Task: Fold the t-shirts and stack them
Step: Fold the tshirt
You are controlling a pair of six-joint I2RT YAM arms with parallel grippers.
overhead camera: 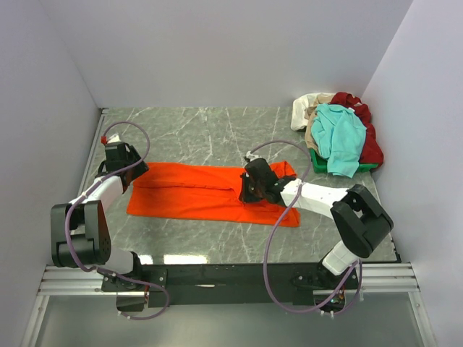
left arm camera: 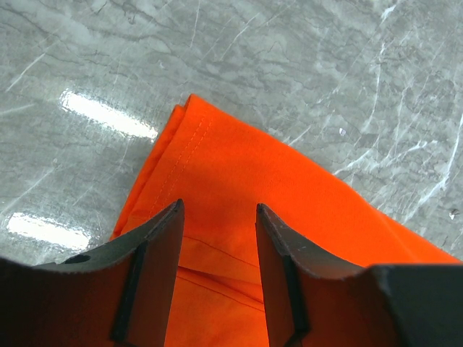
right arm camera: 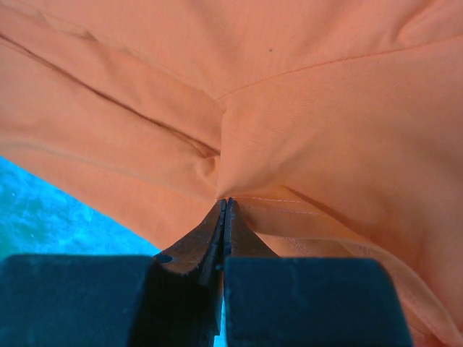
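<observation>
Orange t-shirt: folded into a long strip, lying flat across the middle of the marble table.
Left gripper: jaws parted over the strip's left end, gripping nothing.
Right gripper: pinched tight on a pucker of orange cloth near the right end.
Far right corner: teal t-shirt, dark red t-shirt and cream t-shirt, heaped together.

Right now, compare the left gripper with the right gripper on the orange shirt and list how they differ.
The left gripper is open, jaws apart; the right gripper is shut, pinching cloth. The left gripper is at the left end of the orange t-shirt; the right gripper is nearer its right end. Cloth lies flat below the left gripper but bunches at the right gripper. Both are at the same shirt.
</observation>
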